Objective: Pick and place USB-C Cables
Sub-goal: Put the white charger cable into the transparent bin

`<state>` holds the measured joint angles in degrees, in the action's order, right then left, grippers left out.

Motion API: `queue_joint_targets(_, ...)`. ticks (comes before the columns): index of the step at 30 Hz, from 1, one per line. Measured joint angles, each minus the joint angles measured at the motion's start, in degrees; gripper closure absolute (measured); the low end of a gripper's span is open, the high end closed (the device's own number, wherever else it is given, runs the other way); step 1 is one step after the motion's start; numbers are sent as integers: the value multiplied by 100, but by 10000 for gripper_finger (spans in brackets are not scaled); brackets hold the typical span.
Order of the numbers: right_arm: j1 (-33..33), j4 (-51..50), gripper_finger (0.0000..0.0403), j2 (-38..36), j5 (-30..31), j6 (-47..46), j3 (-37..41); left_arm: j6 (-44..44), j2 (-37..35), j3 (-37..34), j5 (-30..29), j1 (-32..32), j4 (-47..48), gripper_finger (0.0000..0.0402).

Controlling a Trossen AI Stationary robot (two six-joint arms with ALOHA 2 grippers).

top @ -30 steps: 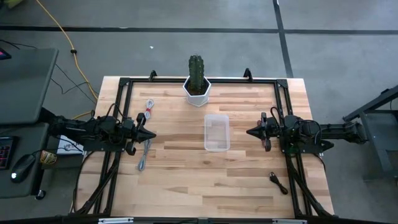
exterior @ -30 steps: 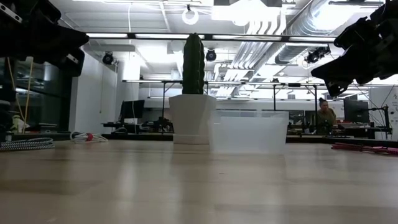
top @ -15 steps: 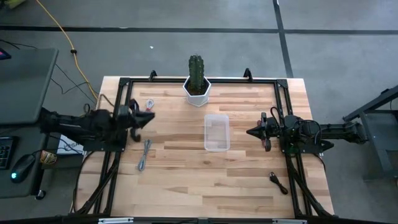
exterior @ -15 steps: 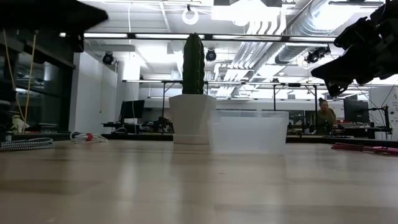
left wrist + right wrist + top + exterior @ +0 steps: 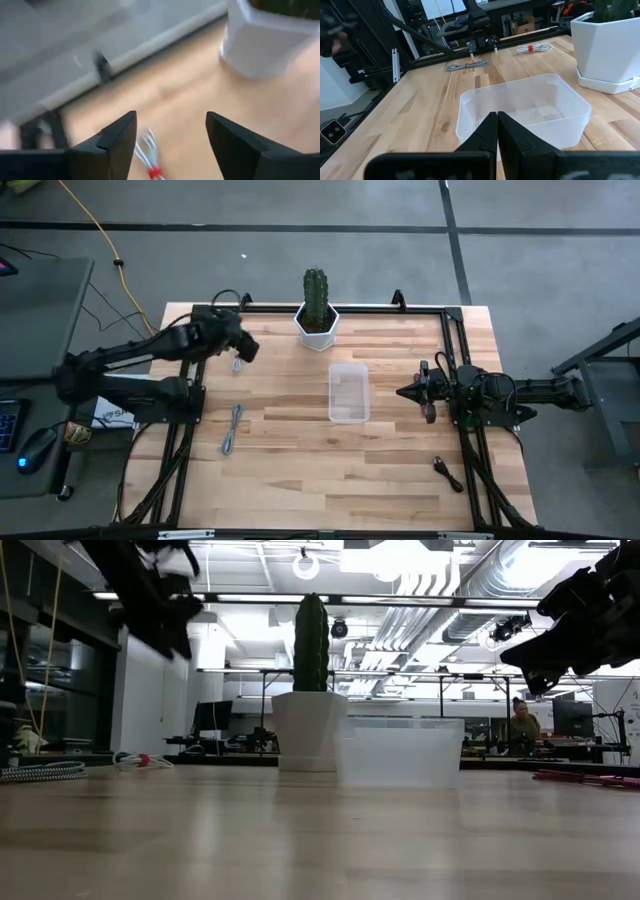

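The red-and-white USB-C cable [image 5: 150,162] lies loosely coiled on the table at the far left [image 5: 238,362]. My left gripper [image 5: 170,145] hangs open above it, its fingers slanting down and touching nothing. The grey cable [image 5: 232,430] lies stretched out on the table's left, nearer the front. The black cable [image 5: 447,472] lies at the near right. My right gripper [image 5: 403,392] is shut and hovers level, just right of the clear plastic container [image 5: 349,393].
A cactus in a white pot [image 5: 317,315] stands at the far middle, close to the right of my left gripper. The clear container [image 5: 520,115] stands open-topped at the table's centre. A black frame [image 5: 200,315] runs along the table's edges.
My left gripper has swung from the table's left middle, beside the grey cable, toward the far edge and slightly right, over the red-and-white cable. It has tipped downward and opened. The cables have not moved.
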<state>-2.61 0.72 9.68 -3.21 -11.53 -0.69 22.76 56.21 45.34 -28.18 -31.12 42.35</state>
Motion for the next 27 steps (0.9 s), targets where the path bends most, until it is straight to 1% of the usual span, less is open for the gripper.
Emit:
queue_joint_targets(3, 0, -1, 402, 1, -2, 0, 0, 322, 512, -101, 802, -480, 46, 162)
queue_joint_targets(5, 1, 1, 402, 1, -2, 0, 1, 391, 841, -158, 1058, -700, 81, 158)
queue_joint_targets(10, 0, -1, 402, 1, -2, 0, 0, 566, 1622, -185, 1086, -1080, 445, 158)
queue_joint_targets(17, 2, 0, 402, -1, -1, 0, 1, 617, 2451, -185, 1131, -1394, 398, 158)
queue_joint_targets(22, 1, 0, 402, 0, 1, 0, 1, 584, 2905, -189, 1648, -1617, 358, 158)
queue_joint_targets(27, 0, -1, 402, 0, 0, 0, 0, 651, 3174, -192, 1725, -1741, 164, 158)
